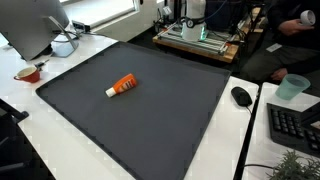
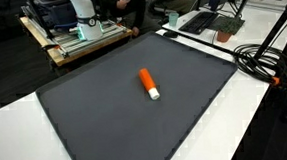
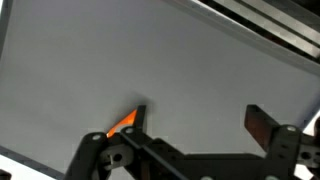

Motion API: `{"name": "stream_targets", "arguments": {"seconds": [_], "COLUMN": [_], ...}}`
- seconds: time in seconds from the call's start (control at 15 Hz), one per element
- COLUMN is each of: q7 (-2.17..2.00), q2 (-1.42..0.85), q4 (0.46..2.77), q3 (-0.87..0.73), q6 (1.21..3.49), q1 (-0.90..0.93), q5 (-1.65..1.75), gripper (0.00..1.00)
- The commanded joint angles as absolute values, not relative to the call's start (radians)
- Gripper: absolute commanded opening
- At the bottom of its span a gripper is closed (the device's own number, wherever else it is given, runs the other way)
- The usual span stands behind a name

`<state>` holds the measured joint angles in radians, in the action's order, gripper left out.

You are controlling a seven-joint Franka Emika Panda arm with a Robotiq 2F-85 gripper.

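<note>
White tabletop point(image 1: 40, 140), dark mat point(image 1: 170, 120) on it. Claw point(image 3: 200, 120) is spread wide, gripping nothing. Orange tube point(image 2: 148, 83) lies flat mid-mat. In the wrist view it peeks out beside one finger, mostly hidden, so probably off-centre. Centre it between your fingers and square across its length before you go down.

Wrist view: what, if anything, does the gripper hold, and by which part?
Nothing. The gripper is open above the mat; the tube lies free by one of the fingers.
</note>
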<state>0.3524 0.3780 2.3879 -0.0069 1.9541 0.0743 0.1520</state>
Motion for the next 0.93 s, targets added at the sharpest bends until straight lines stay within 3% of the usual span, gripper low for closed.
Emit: {"name": "stream_targets", "arguments": {"seconds": [0.0, 0.87], "q7": [0.432, 0.569], "q2": [0.403, 0.339], "q4": [2.505, 2.586], "q3": [0.018, 0.078], "q6": [2.0, 2.001], "q1": [0.095, 0.194], "q5": [0.248, 0.311], "gripper": [1.0, 1.0]}}
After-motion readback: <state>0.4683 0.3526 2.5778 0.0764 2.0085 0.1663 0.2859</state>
